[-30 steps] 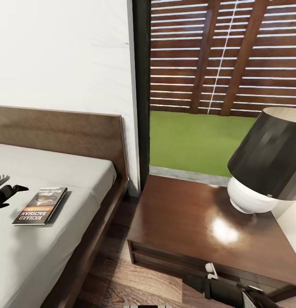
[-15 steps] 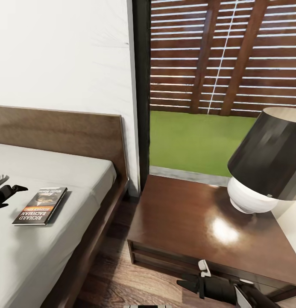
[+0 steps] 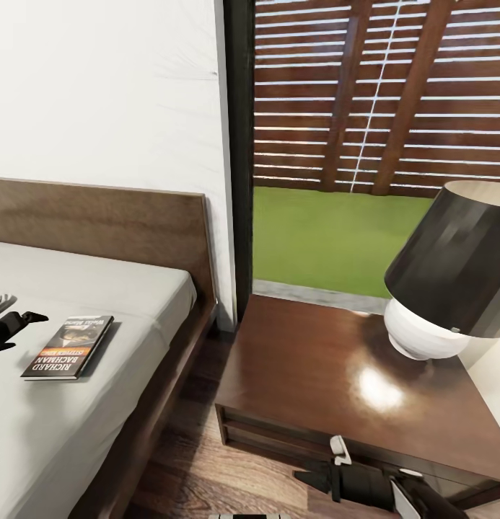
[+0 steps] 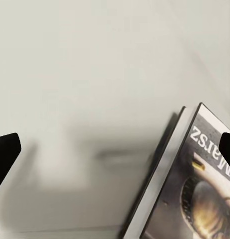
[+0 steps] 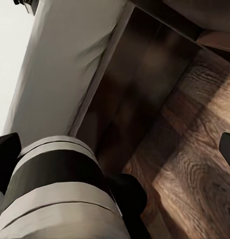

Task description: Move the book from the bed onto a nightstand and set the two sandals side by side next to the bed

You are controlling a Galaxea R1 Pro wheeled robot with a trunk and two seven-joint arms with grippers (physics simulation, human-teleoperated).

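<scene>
Bedroom setting: white wall, a window onto green lawn and slatted wooden fencing, dark plank floor.

Item of concern: the thin dark-covered paperback book [image 3: 68,346] with the orange-red band lies flat on the plain light-grey mattress of the low double bed [image 3: 112,288], near the mattress edge that faces the nightstand, below the dark wooden headboard. It is untouched.

Left pincer [image 3: 8,328]: black, at the far left of the head view, just beside the book's far long edge and apart from it. In the left wrist view the two black fingertips [image 4: 5,152] stand wide apart with bare mattress between them; the book [image 4: 187,184] sits off towards one fingertip, not centred. The pincer grips nothing.

Right pincer [image 3: 335,472]: low, in front of the nightstand, above the floor. How far it is open I cannot tell; nothing appears to be in it.

Destination: the small glossy reddish-brown wooden nightstand [image 3: 314,375], its surface bare save for a lamp with black shade and white round base [image 3: 452,288] at the far right corner.

Assessment of the step in hand, the book pickup: the left pincer should shift sideways until the book's edge lies between the fingertips. A thin flat book gives little purchase, so one fingertip likely must press into the mattress under the edge. Place well away from the lamp.
</scene>
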